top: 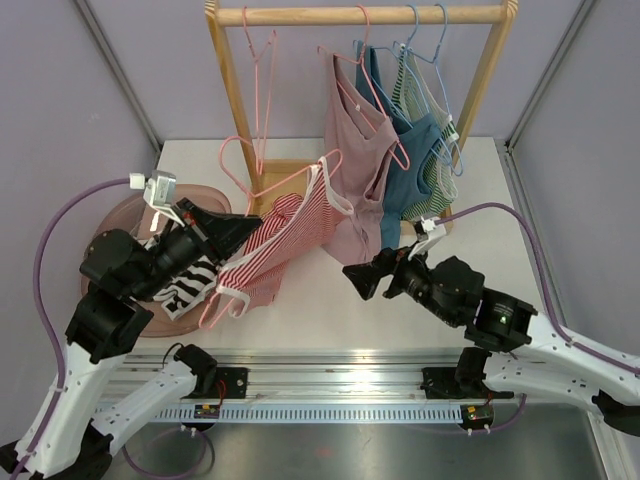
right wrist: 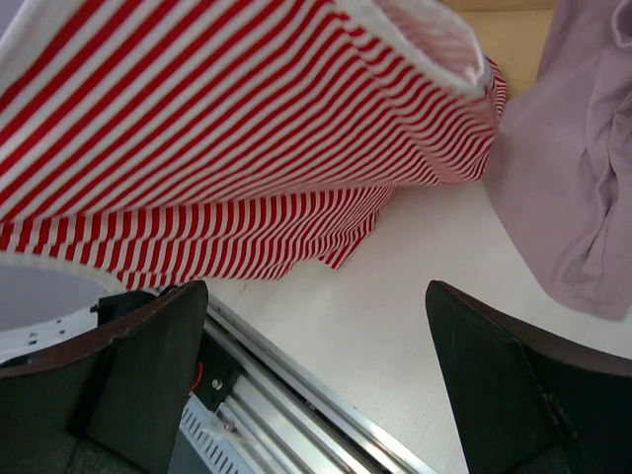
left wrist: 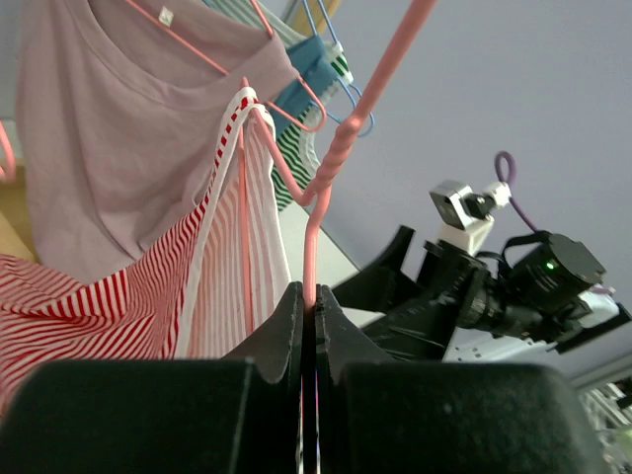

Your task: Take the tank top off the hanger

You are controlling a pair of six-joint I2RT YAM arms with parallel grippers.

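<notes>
The tank top (top: 285, 240), red-and-white striped with white trim, hangs on a pink wire hanger (top: 296, 175) held tilted over the table's left half, its lower hem hanging in the air above the table. My left gripper (top: 252, 226) is shut on the hanger's wire; in the left wrist view the jaws (left wrist: 315, 301) pinch the pink wire (left wrist: 310, 247) with the striped top (left wrist: 118, 306) to their left. My right gripper (top: 356, 281) stands wide open just right of the top, touching nothing. In the right wrist view the striped cloth (right wrist: 247, 128) lies ahead of its fingers (right wrist: 148, 375).
A wooden rack (top: 360, 15) at the back carries an empty pink hanger (top: 260, 90), a mauve top (top: 355, 190), a blue top (top: 410, 170) and a green striped one (top: 440, 160). A pink tray (top: 115, 215) holding black-and-white cloth (top: 190, 285) lies left. A metal rail (top: 330, 385) runs along the near edge.
</notes>
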